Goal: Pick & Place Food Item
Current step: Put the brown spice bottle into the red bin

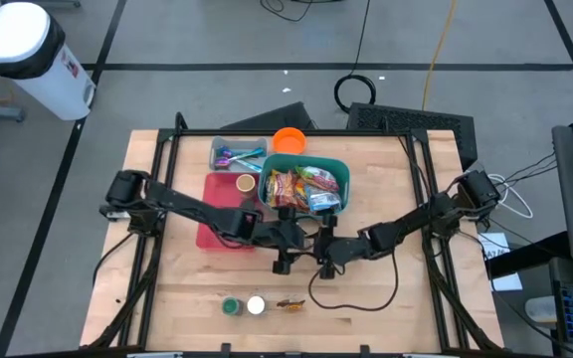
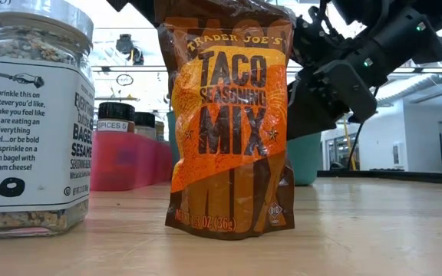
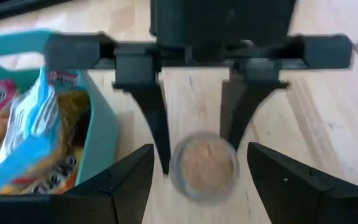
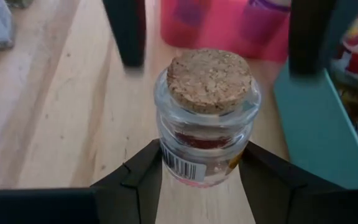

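A small glass jar with a cork stopper is held upright above the table's middle, between my two grippers. My right gripper is shut on it. It comes in from the table's right. My left gripper is open above the jar. Its two fingers stand wide on either side of the jar and touch nothing. It reaches in from the left. The left wrist view looks down on the cork top. My right gripper pinches the jar's glass body, below the shoulder, between its two fingers. The fingers come from the table's right side, slanting down. The jar stays upright with its cork up. It is held clear of the table.
A teal basket full of snack packets stands just behind the grippers, with a pink tray to its left. An orange bowl and a clear box stand farther back. Two small jars and a taco seasoning packet stand near the front edge.
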